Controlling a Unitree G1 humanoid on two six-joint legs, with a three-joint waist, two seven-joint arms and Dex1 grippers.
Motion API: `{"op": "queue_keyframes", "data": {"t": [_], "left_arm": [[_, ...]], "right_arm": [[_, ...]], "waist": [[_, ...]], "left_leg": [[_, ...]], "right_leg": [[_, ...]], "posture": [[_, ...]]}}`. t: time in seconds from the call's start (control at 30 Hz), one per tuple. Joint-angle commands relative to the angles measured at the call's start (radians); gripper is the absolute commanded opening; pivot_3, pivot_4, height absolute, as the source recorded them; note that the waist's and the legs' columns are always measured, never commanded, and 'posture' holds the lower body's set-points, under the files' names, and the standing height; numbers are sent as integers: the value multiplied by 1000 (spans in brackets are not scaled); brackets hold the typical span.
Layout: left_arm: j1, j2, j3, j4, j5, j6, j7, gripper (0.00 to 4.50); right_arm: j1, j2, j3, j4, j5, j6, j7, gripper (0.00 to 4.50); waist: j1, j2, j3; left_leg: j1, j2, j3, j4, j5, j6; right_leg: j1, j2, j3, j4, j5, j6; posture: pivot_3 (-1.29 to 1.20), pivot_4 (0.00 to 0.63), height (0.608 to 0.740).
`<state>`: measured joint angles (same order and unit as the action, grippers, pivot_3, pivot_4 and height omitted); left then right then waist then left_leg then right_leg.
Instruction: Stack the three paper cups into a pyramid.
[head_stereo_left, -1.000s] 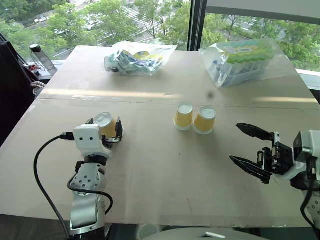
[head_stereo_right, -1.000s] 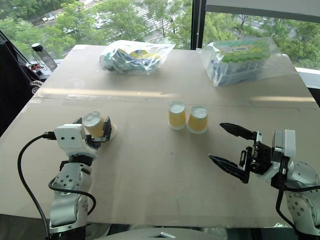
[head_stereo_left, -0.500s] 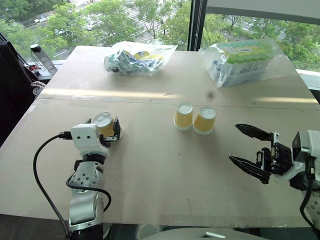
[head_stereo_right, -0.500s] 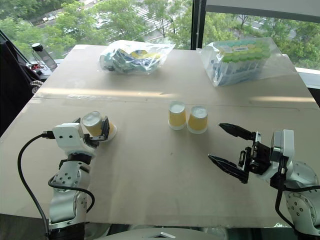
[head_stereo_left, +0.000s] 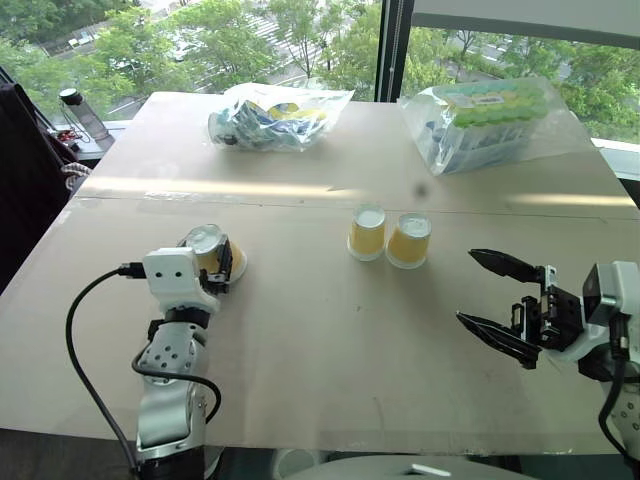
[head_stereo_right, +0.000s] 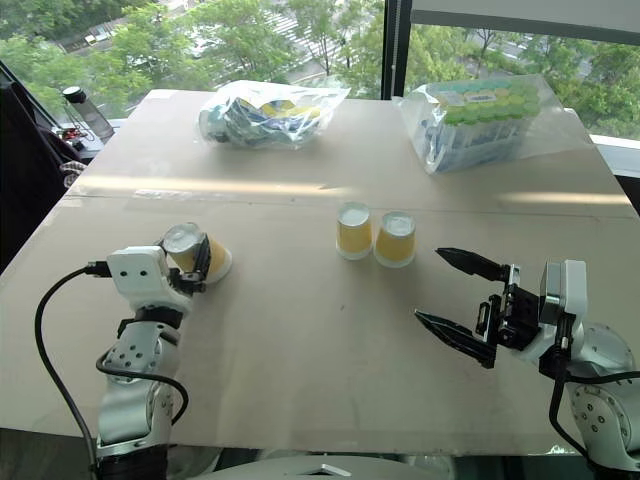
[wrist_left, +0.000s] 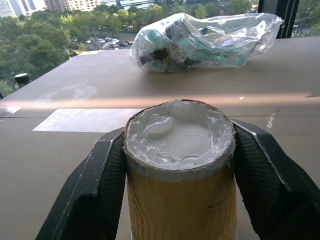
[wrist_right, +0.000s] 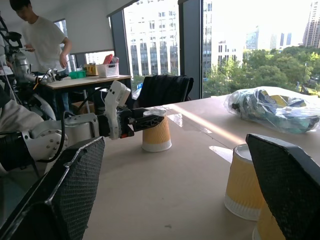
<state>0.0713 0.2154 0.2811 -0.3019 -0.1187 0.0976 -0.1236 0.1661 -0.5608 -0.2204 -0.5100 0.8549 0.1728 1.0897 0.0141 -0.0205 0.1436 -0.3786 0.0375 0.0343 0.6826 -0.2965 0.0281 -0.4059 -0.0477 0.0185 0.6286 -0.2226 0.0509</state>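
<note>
Three small yellow-orange paper cups, white-based, stood upside down on the desk (head_stereo_left: 330, 330). The left gripper (head_stereo_left: 218, 264) had its jaws closed on one cup (head_stereo_left: 208, 247). Two cups (head_stereo_left: 388, 237) touched mid-desk. The right gripper (head_stereo_left: 495, 308) hovered, jaws wide, empty.

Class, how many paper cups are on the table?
3: two upside down, side by side mid-table; one upside down, gripped by the left gripper at its left.
</note>
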Motion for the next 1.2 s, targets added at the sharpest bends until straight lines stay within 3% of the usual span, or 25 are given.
{"op": "queue_keyframes", "data": {"t": [0.03,0.17,0.33,0.43,0.63,0.87,1.2], "left_arm": [[-25,20,8,-13,-3,-30,-6,2807],[-130,89,-26,-18,-44,-75,-122,2807],[-435,176,-94,62,-278,56,-401,2807],[-626,225,-188,171,-347,150,-604,2807],[-913,168,-314,476,-311,131,-805,2807],[-1038,72,-367,680,-276,114,-909,2807],[-1041,83,-390,739,-209,61,-991,2807]], "right_arm": [[-1,4,-12,-20,4,-18,8,4500],[13,5,-38,-16,2,-29,0,4500],[32,33,-125,13,30,-53,-44,4500],[66,53,-162,23,23,-64,-65,4500],[98,117,-173,23,-5,-118,-92,4500],[139,166,-152,-14,-49,-168,-123,4500],[160,174,-136,-59,-65,-171,-166,4500]], "waist": [[0,0,0],[4,-1,0],[11,-1,0],[6,0,0],[-2,0,1],[-2,1,2],[-1,1,2]], "left_leg": [[0,0,0,0,0,0],[-1,0,-1,0,0,0],[-2,-1,-3,2,0,0],[-1,-1,-1,2,0,0],[-2,-1,-3,1,0,0],[-2,-1,-3,1,0,0],[-3,-1,-3,1,0,0]], "right_leg": [[0,0,0,0,0,0],[0,0,-2,0,0,0],[0,0,-3,0,0,0],[0,0,-2,0,2,3],[0,2,-1,-1,2,3],[0,2,-1,-1,2,3],[-1,2,-1,-1,2,3]], "posture": [[0,150,740],[0,150,740],[0,150,740],[0,150,740],[0,150,740],[0,150,740],[0,150,740]]}}
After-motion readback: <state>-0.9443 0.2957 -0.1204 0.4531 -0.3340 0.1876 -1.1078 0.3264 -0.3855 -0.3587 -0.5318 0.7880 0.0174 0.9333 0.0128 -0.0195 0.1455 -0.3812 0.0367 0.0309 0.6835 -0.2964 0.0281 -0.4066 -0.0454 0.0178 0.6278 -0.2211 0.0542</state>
